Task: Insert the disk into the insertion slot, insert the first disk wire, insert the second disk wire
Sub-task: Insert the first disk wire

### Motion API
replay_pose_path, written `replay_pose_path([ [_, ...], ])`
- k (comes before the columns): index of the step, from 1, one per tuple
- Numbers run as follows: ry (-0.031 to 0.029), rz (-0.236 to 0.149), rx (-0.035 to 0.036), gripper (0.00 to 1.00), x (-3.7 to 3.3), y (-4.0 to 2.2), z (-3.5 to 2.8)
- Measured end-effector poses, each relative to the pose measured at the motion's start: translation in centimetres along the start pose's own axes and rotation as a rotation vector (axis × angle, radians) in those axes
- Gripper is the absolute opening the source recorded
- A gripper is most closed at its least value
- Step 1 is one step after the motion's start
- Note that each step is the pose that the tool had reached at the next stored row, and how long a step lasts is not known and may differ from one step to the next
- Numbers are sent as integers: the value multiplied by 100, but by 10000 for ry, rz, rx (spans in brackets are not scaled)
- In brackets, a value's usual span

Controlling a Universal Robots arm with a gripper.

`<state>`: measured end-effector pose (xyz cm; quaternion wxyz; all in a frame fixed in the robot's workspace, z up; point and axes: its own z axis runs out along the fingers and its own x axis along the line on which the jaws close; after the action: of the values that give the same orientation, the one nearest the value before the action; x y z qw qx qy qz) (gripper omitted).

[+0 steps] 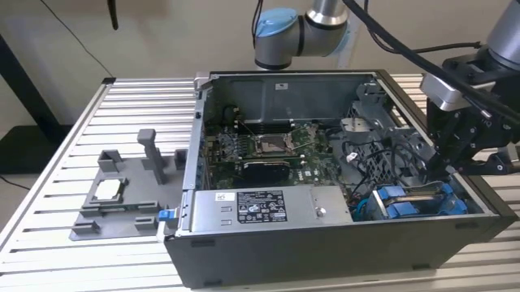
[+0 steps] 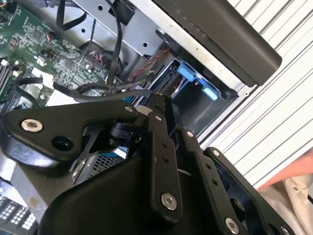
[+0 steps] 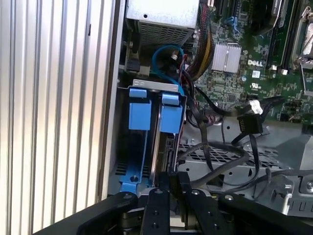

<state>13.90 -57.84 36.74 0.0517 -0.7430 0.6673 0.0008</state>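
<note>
Fingers [image 3: 184, 180], two slim black bars, stood almost together with only a thin dark gap between them. Their tips were at the edge of the disk [image 3: 170, 117], and whether they pinched anything was hard to make out. The disk, seen edge-on, sat in its glossy blue plastic carrier inside the slot [image 3: 151, 84], a grey sheet-metal cage in a corner of the black computer case [image 1: 325, 261] on the ribbed aluminium worktop [image 1: 138, 103]. Loose black wires [image 3: 220, 159] curled beside the cage over perforated metal, some runs hidden.
</note>
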Motion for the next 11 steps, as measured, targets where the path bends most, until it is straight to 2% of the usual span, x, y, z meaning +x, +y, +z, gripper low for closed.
replay_pose_path([
  [11, 22, 118, 24, 19, 10, -1, 183],
])
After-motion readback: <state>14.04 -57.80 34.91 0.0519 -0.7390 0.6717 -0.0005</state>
